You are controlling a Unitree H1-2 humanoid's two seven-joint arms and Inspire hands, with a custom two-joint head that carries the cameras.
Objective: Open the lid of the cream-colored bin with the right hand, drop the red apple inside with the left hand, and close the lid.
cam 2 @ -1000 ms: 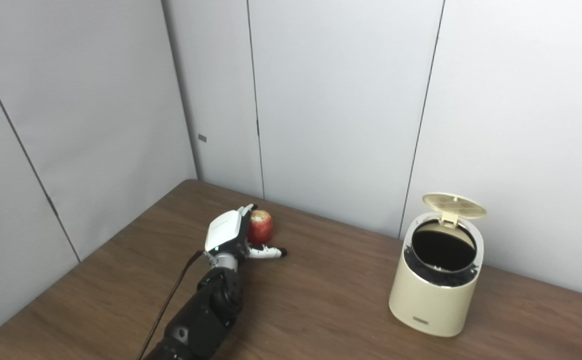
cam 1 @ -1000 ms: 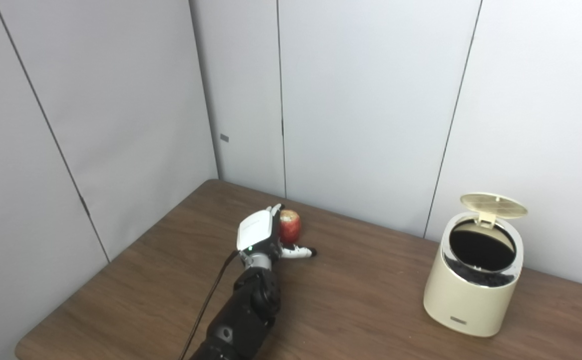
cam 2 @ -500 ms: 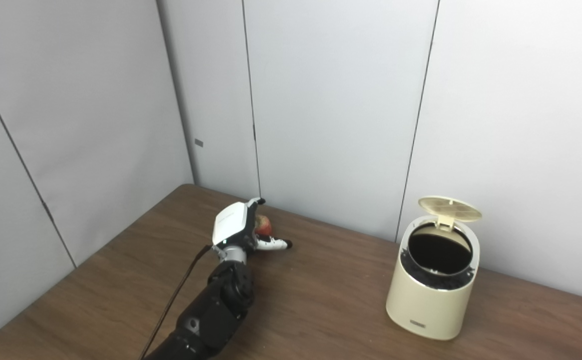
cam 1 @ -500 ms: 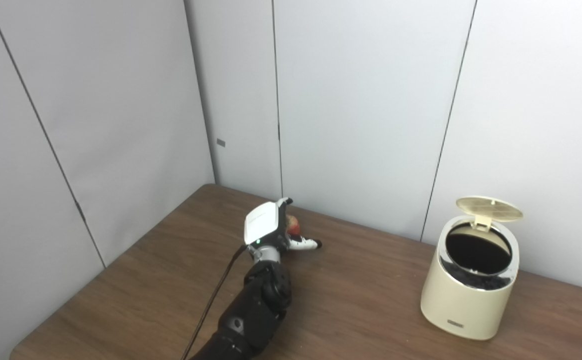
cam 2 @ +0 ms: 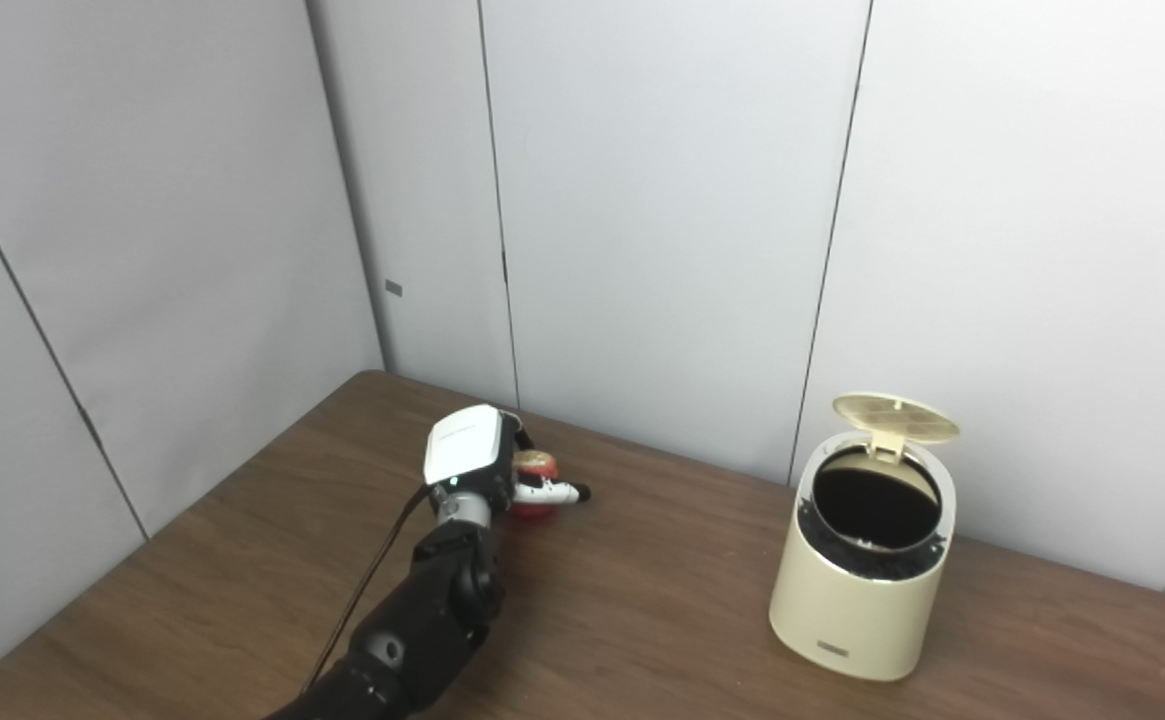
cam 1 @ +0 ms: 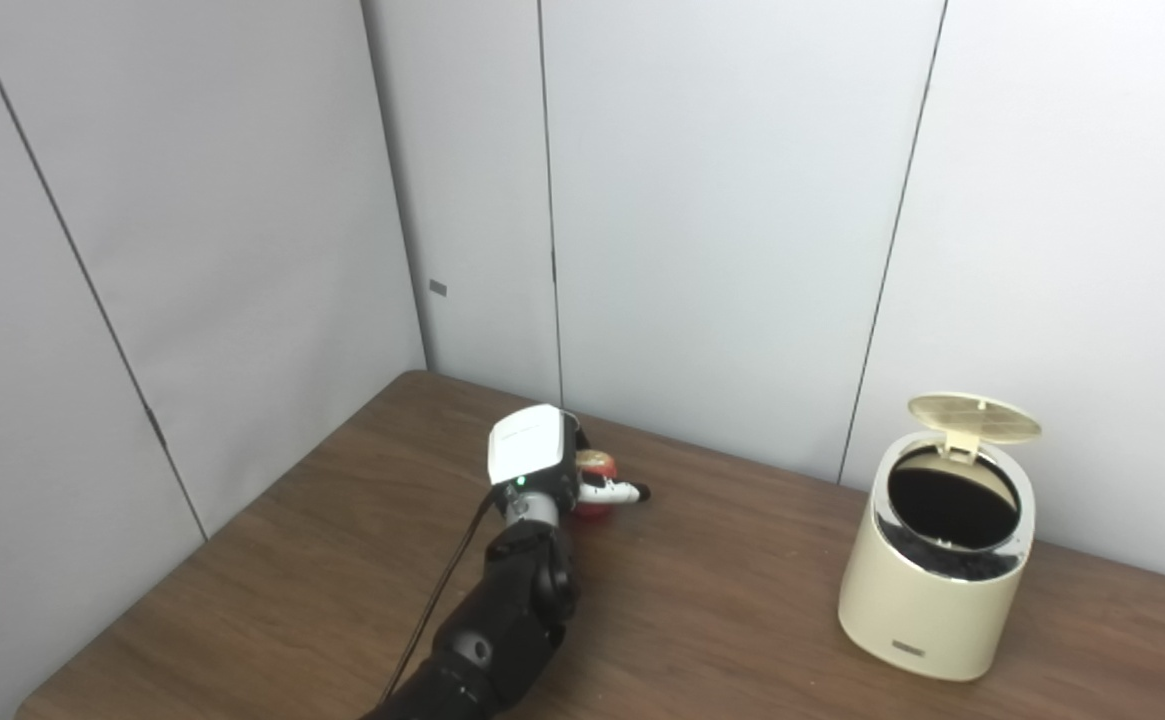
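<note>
On the table (cam 1: 742,620), red apple (cam 1: 597,463) now mostly buried under the left hand (cam 1: 542,465), fingers curled down over it where a second ago splayed beside it. Looks like a grip closing, lift not yet begun. Cannot tell if clamped firm. Well apart to the right, cream-colored bin (cam 1: 932,600), lid (cam 1: 974,412) already up. Right hand almost out of view; bin's inside too dark to read.
</note>
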